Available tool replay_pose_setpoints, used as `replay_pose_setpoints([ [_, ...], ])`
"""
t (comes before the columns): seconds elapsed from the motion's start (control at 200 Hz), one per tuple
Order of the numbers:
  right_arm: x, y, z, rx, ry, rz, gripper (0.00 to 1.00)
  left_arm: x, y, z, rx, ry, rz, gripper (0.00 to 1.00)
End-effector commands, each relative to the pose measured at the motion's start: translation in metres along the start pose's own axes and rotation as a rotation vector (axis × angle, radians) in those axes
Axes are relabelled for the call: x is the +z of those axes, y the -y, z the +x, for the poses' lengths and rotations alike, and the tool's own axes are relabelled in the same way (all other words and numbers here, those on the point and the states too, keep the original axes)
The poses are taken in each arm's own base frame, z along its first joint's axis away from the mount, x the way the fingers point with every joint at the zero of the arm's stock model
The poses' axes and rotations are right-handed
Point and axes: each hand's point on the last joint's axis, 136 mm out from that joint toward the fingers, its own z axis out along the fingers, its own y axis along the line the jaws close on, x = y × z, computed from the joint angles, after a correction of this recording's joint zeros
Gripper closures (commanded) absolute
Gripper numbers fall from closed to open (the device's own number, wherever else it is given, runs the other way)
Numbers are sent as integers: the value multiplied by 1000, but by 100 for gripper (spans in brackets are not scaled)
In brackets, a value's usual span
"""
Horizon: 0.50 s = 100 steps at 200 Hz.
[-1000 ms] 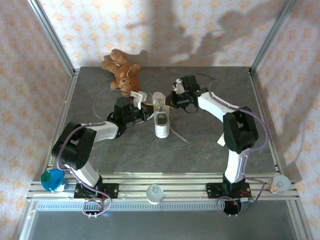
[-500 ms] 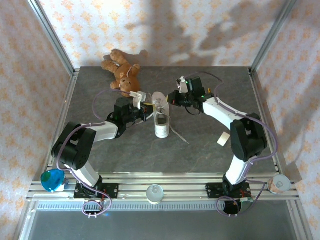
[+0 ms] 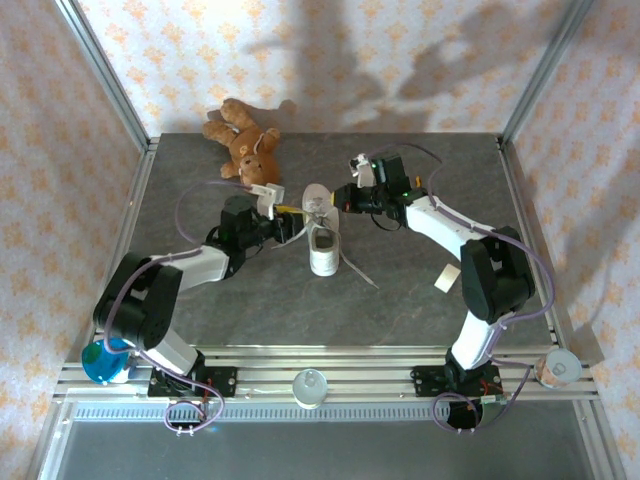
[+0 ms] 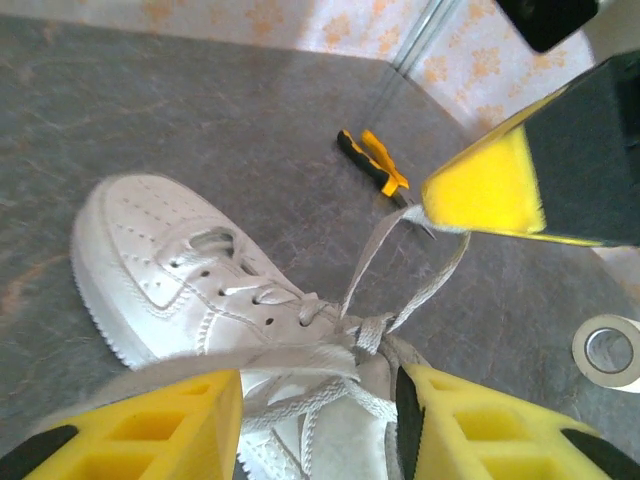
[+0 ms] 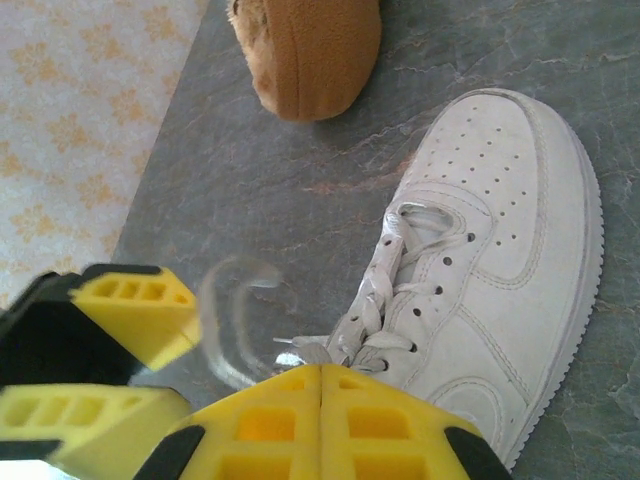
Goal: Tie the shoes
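The white sneaker (image 3: 322, 240) lies mid-table, toe toward the far edge, its laces partly knotted over the tongue. My left gripper (image 3: 288, 213) sits just left of it, open; in the left wrist view the shoe (image 4: 170, 270) shows between the spread jaws (image 4: 320, 400), with a blurred lace strand (image 4: 200, 362) across them. My right gripper (image 3: 343, 200) is at the shoe's far right side. Its jaws (image 5: 320, 375) are shut on the lace, and two strands (image 4: 400, 250) rise to its yellow finger (image 4: 485, 190). A loose lace loop (image 5: 225, 320) hangs beside the shoe (image 5: 500, 250).
A brown teddy bear (image 3: 243, 140) lies at the far left of the table, its head close to the shoe's toe. A yellow-and-black tool (image 4: 372, 165) and a tape roll (image 4: 608, 350) rest on the table beyond the shoe. Metal frame posts (image 3: 110, 85) border the table.
My left gripper has opened and drawn back left, letting its lace fall. The right arm swung its elbow outward a second ago and still holds its lace.
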Motion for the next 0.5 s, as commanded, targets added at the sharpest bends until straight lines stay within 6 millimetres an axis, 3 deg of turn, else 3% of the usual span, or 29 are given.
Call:
replay_pose_setpoints([
  [0.0, 0, -3, 0, -53, -19, -20, 100, -24, -8, -10, 88, 1, -79, 53],
  [0.13, 2, -3, 1, -65, -40, -28, 100, -48, -11, -11, 191, -46, -138, 52],
  [0.23, 2, -6, 1, -78, -52, -36, 100, -55, 5, -14, 341, -96, -84, 61],
  [0.325, 2, -7, 1, -92, -67, -39, 100, -49, 23, -11, 536, -178, -15, 61],
  [0.495, 3, -9, 2, -107, -88, -52, 100, -19, 49, 15, 918, -412, 99, 56],
])
